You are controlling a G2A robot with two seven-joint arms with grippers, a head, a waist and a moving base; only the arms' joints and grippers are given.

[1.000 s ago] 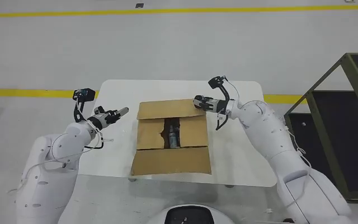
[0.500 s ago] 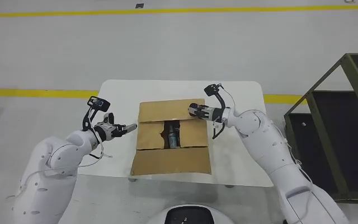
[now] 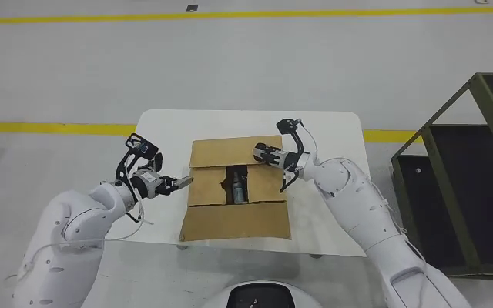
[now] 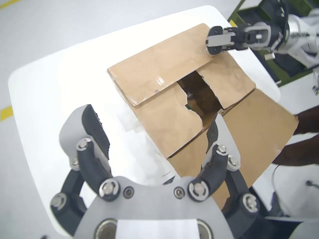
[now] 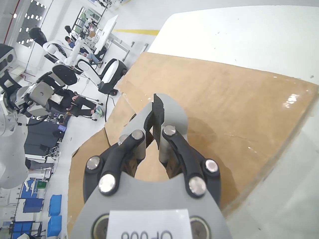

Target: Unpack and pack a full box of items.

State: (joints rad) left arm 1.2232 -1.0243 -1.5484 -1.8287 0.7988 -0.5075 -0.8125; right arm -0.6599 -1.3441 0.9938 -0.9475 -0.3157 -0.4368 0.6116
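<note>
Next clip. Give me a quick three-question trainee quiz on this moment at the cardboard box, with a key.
1. True or false: the left gripper has its fingers shut.
2. Where is the right gripper? A) over the far flap of the cardboard box; B) down inside the gap between the flaps; C) off to the side of the box.
3. Fill in: through the gap between the flaps, a ____ shows inside.
Key: 1 false, the fingers are spread open. 2 A. 3 bottle.
</note>
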